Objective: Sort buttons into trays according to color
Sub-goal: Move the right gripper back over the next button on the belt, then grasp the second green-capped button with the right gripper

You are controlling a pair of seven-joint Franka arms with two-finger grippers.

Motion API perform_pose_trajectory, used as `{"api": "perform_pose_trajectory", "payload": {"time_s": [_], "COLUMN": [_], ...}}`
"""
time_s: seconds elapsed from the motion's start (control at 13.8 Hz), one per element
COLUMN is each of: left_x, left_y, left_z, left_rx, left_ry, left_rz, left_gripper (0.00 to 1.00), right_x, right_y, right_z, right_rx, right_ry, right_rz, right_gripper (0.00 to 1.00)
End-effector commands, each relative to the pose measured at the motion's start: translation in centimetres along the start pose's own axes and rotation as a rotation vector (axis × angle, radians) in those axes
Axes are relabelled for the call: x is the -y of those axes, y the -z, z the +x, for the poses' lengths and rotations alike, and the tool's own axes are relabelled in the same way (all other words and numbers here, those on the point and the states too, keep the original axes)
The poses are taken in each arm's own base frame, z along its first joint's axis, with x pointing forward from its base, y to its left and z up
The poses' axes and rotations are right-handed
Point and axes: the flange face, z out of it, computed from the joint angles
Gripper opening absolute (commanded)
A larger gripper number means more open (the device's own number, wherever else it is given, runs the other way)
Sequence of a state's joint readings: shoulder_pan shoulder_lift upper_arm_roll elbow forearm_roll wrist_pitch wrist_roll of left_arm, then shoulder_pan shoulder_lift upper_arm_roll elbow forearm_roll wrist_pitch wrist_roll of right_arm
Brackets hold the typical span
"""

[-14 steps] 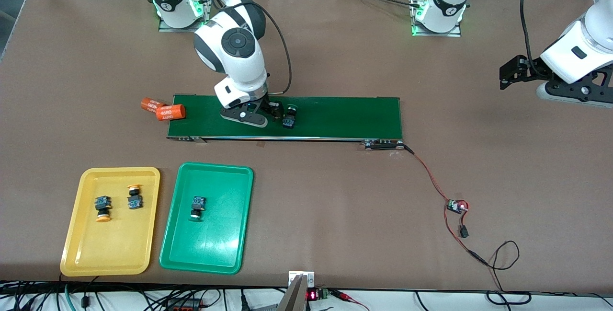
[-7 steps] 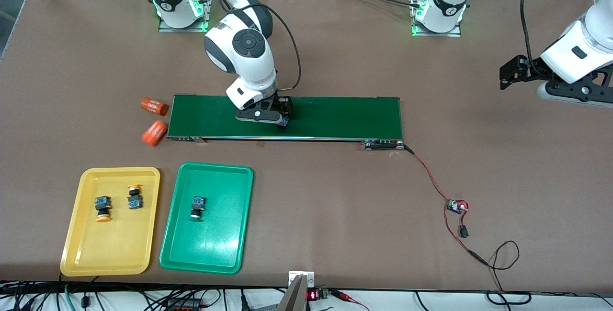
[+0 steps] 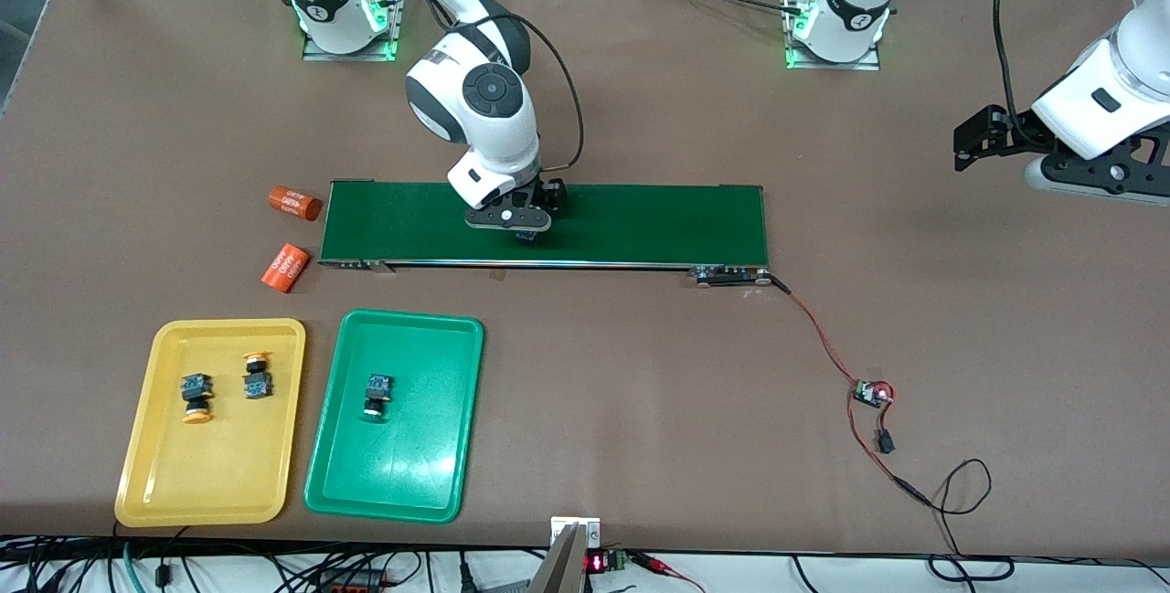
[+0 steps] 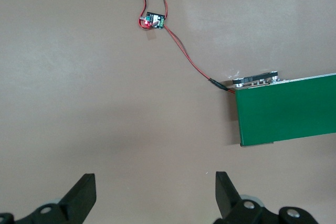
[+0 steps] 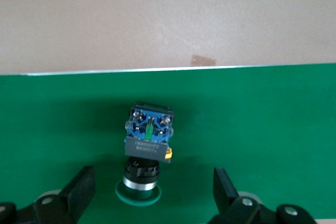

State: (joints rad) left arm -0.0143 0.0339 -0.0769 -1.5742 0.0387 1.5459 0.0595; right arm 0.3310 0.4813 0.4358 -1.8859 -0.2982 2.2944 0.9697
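The right gripper (image 5: 149,192) is hovering over the green button (image 5: 148,142) on the belt (image 3: 640,223), fingers spread. If the belt is carrying it along, the fingers closing late risks clipping it sideways. The left gripper (image 4: 155,195) is waiting over bare bench (image 4: 79,103), fingers spread.

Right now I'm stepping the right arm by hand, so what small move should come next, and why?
Probably lower the right gripper straight down. Its fingers stand open on either side of the green-capped button lying on the belt, not yet touching it, so closing now would likely miss. The left gripper waits open over bare table.
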Motion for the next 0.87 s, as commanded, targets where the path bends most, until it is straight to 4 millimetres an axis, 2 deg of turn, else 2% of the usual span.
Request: {"api": "perform_pose_trajectory", "payload": {"time_s": [0.0,0.29,0.43,0.58,0.72,0.8], "left_x": [0.9,0.9,0.7,0.6,0.5,0.5], "left_y": [0.5,0.6,0.6,0.6,0.5,0.5], "left_z": [0.2,0.2,0.3,0.3,0.3,0.3], "left_rx": [0.000,-0.001,-0.001,0.000,0.001,0.001], "left_ry": [-0.009,-0.012,-0.016,-0.018,-0.021,-0.021], "left_rz": [0.030,0.030,0.031,0.031,0.031,0.031], "left_gripper": [1.00,1.00,1.00,1.00,1.00,1.00], "right_x": [-0.8,-1.1,-1.3,-1.4,-1.9,-2.5], "right_y": [-1.1,-1.7,-2.1,-2.6,-2.5,-1.5], "right_z": [-0.6,-0.3,-0.1,0.0,0.6,1.6], "right_rx": [0.017,0.028,0.028,0.031,0.030,0.015], "right_ry": [0.016,0.058,0.071,0.080,0.068,0.055], "right_rz": [-0.011,-0.014,-0.012,-0.011,-0.011,-0.003], "right_gripper": [0.98,0.73,0.56,0.43,0.19,0.10]}}
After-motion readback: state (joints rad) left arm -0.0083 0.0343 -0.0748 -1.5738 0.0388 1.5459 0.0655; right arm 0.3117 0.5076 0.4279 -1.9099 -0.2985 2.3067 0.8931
